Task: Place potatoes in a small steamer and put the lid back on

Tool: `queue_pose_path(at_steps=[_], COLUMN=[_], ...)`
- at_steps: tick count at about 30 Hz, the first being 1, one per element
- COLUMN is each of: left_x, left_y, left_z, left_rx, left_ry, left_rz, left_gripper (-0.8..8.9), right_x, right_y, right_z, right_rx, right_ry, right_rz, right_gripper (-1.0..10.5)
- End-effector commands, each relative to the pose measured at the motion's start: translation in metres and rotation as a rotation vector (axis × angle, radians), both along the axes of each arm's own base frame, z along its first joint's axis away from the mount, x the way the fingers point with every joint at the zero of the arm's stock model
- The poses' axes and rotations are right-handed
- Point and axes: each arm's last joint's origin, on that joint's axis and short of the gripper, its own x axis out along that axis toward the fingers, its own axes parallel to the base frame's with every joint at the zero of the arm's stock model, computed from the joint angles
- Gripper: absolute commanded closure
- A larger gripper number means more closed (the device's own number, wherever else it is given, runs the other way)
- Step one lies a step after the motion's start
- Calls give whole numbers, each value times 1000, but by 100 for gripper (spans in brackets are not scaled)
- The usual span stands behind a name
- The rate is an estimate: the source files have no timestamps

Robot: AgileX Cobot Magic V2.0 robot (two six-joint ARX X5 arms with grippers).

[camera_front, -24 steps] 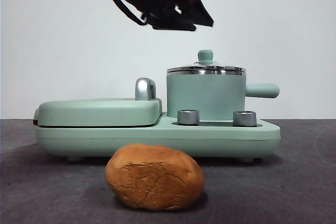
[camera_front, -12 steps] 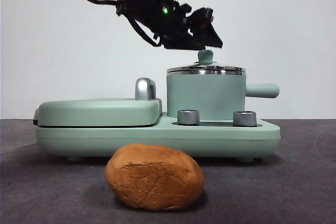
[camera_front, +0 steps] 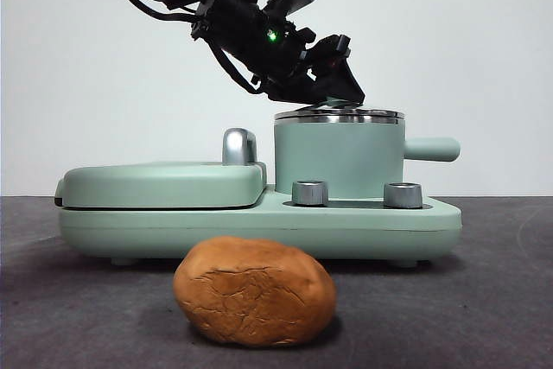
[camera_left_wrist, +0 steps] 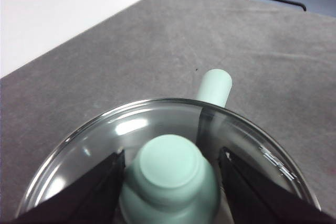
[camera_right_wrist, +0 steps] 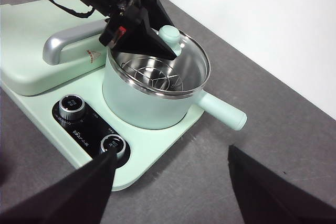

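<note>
The potato [camera_front: 255,291], orange-brown with cracked skin, lies on the table in front of the appliance. The mint-green small steamer [camera_front: 339,157] [camera_right_wrist: 142,98] stands on the base with the glass lid [camera_front: 339,115] [camera_left_wrist: 157,124] [camera_right_wrist: 186,59] on it. My left gripper [camera_front: 333,84] [camera_left_wrist: 170,156] [camera_right_wrist: 152,30] is down on the lid, open, one jaw on each side of the green knob [camera_left_wrist: 170,177] and close against it. My right gripper [camera_right_wrist: 170,198] hovers open above the table beside the base, with nothing between its jaws.
The steamer's side handle [camera_front: 432,149] [camera_left_wrist: 215,85] points away from the griddle. A flat green lidded griddle [camera_front: 164,183] with a steel handle [camera_front: 239,146] fills the base's other half. Two steel dials [camera_front: 309,193] [camera_front: 403,194] sit on the base front [camera_front: 259,222].
The left arm has come down and toward the pot, from well above it to the lid, so that its jaws now flank the knob. Potato, pot and lid have not moved.
</note>
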Motion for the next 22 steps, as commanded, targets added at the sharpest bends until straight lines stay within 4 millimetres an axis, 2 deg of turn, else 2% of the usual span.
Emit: queue_pose_path(at_steps=[1,4,10,18,22], left_x=[4,4,4,5,3], left_y=[-7,-7,-7,-7,-6], left_z=[-4,-4,-3,-2,7], left_rx=[-3,-3,-9,-10,-29], left_ry=[1,2,-9,-24,-55], left_rz=[-3,-3,-4,-2,4], left_gripper=[535,549,797,799,799], right_x=[0,0,0,0,0], right_y=[1,1,1,1,1], right_z=[6,6,5,5,5], right_rx=[16,16,16,16,16], right_ry=[-15,-15,-14,-14,-14], right_rz=[-1,-1,-1,-1,-1], right_gripper=[611,611,611,611,611])
